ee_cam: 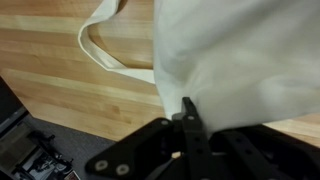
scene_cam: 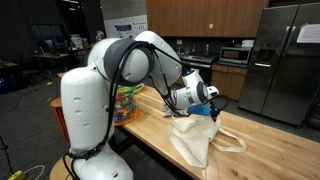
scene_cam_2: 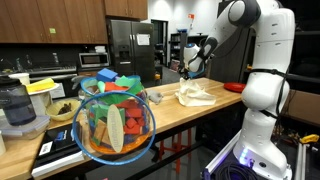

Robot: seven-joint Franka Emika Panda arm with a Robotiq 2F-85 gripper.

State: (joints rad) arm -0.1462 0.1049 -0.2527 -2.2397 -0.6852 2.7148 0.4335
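A cream cloth tote bag [scene_cam: 195, 142] lies on the wooden counter [scene_cam: 150, 125] near its edge; it also shows in the other exterior view [scene_cam_2: 195, 95]. My gripper [scene_cam: 203, 108] is at the bag's upper edge, seen too from across the counter [scene_cam_2: 190, 68]. In the wrist view the bag's cloth [ee_cam: 235, 55] fills the upper right and one handle loop [ee_cam: 100, 50] lies flat on the wood. The dark fingers [ee_cam: 188, 112] appear closed together with the cloth pinched at their tips.
A clear bowl of coloured blocks [scene_cam_2: 115, 122] [scene_cam: 125, 100] stands on the counter, also seen behind the arm. A red bowl [scene_cam_2: 232, 87], a yellow bowl [scene_cam_2: 63, 110] and a fridge [scene_cam: 280, 60] are around. The counter edge drops to the dark floor [ee_cam: 40, 140].
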